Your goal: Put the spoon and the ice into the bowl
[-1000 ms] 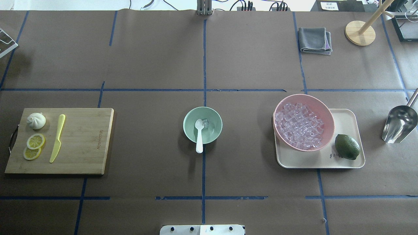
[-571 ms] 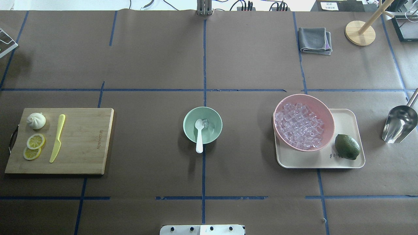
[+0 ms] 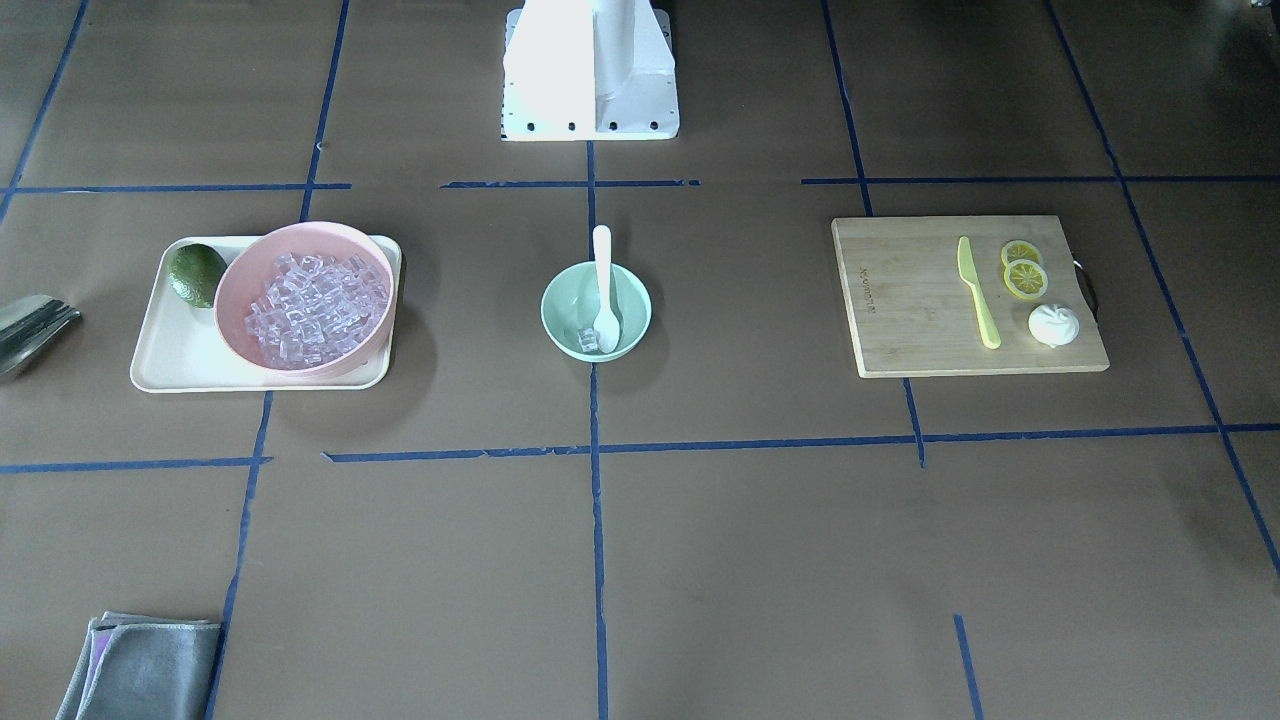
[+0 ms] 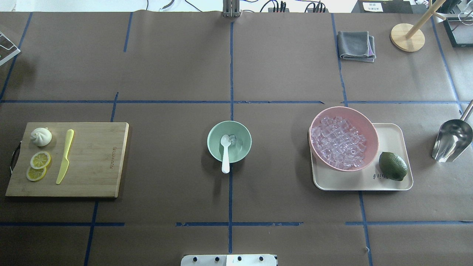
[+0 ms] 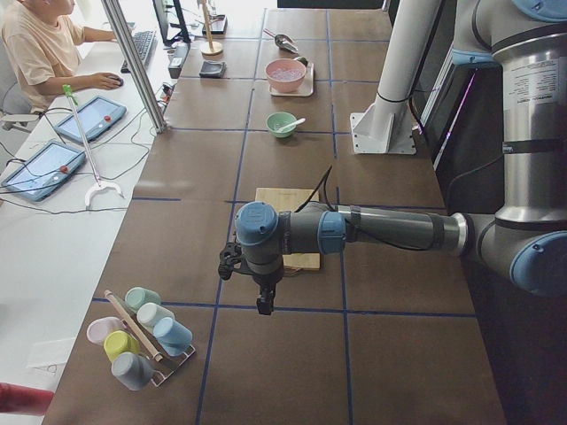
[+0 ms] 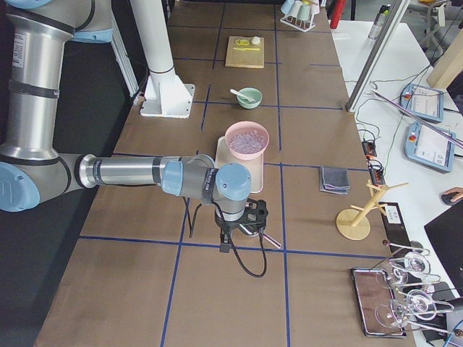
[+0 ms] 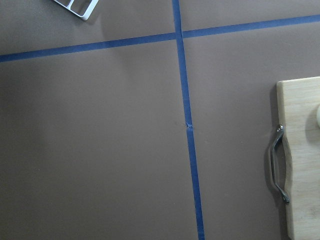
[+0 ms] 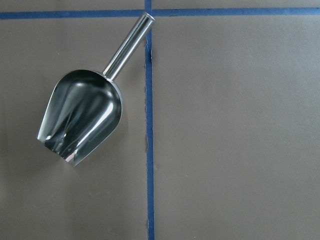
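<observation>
Lying in bowl [image 4: 212, 138]: spoon [image 4: 225, 157], handle over lower rim, frame centre.
Ice [image 4: 232, 139]: cubes beside scoop, inside bowl.
Left gripper [image 5: 264, 305], right gripper [image 6: 226, 246]: aside; cannot tell whether clenched.
Remaining: likely nothing.

The table [image 4: 166, 66] is covered with brown paper, and blue tape [image 4: 231, 74] divides it into fields. The bowl [image 4: 211, 146] stands in the middle, on a tape line. The board [image 4: 96, 162] lies on the robot's left side, the tray [image 4: 393, 135] on its right. Further right lies the scoop [image 4: 452, 142], its mouth toward the robot. The cloth [image 4: 355, 45] and the stand [image 4: 407, 37] are at the far edge, near each other.
</observation>
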